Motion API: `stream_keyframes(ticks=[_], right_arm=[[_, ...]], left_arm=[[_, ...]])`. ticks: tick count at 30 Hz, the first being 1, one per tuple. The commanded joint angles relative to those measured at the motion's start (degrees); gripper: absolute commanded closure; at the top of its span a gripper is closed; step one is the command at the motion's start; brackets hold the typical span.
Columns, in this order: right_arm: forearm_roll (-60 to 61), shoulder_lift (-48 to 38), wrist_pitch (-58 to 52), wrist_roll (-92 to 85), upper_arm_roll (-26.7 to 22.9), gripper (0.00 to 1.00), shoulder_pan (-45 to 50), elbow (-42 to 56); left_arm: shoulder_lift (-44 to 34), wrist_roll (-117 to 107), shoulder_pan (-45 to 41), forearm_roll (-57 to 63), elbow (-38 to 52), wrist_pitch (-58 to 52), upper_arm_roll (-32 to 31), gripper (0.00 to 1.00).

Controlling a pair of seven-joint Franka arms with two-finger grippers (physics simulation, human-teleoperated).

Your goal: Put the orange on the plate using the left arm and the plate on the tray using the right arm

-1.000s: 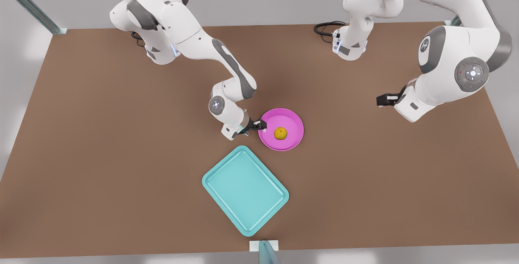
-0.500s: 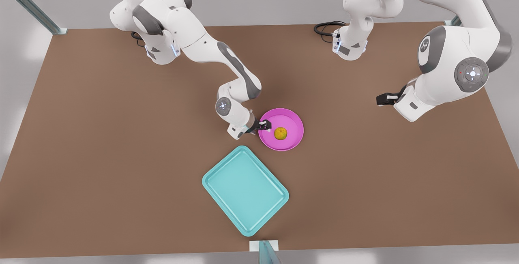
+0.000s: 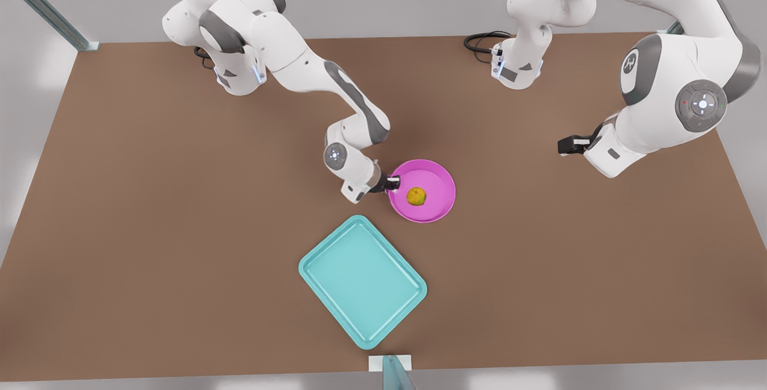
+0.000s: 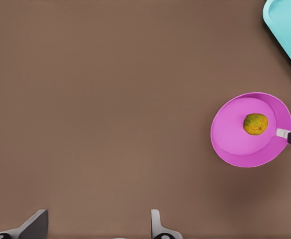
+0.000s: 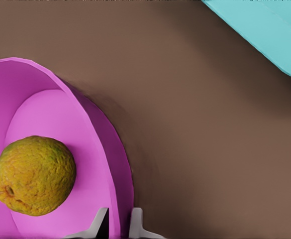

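Orange [image 3: 416,196] sits on plate [image 3: 434,210], right gripper [image 3: 392,183] pinching its rim.

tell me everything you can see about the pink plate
The plate is a round, glossy magenta dish with a flat base and low raised rim, plastic-looking. It is held just above the brown table, apart from the teal tray. The orange rests near its centre. The right gripper is shut on its rim, and that side looks slightly lifted.
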Motion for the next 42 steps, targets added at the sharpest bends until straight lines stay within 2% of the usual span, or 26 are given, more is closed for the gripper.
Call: stream_keyframes(ticks=[1,2,12,20,25,32,34,35,42], right_arm=[[-0.3,0.0,-0.1,1.2,0.1,0.76,0.0,0.2],[-0.3,0.2,-0.1,1.1,0.1,0.79,0.0,0.3],[0.4,-2.1,-2.9,1.3,0.4,0.79,-1.0,1.4],[0.4,-5.1,-3.0,1.3,0.0,0.79,-10.7,2.0],[1.7,-4.1,-3.2,0.0,0.3,0.79,-18.6,4.6],[2.7,-1.1,-3.7,0.0,0.2,0.79,-23.6,8.5],[2.5,-1.0,-3.8,-0.1,0.2,0.79,-24.2,8.5],[2.4,-0.9,-3.8,-0.2,0.2,0.79,-24.2,8.5],[2.8,-0.8,-3.5,-0.4,0.9,0.79,-23.1,8.3]], left_arm=[[0.0,0.1,0.0,0.0,0.0,-0.8,0.6,0.00],[0.0,0.9,0.1,0.0,0.0,-0.9,0.8,0.00],[0.0,1.0,0.1,0.0,0.0,-0.9,0.8,0.00],[0.0,1.0,0.1,0.0,0.0,-0.9,0.8,0.00],[-0.4,0.5,0.0,-0.1,0.1,-0.9,0.8,0.00],[-0.9,0.2,-0.1,0.0,1.7,-3.5,2.0,0.00],[-1.2,0.3,0.0,-0.8,3.4,-6.3,2.0,0.00],[-0.7,0.9,0.1,-0.8,6.5,-11.8,2.1,0.00],[1.3,0.9,0.0,-2.7,7.1,-11.8,1.9,0.00]])
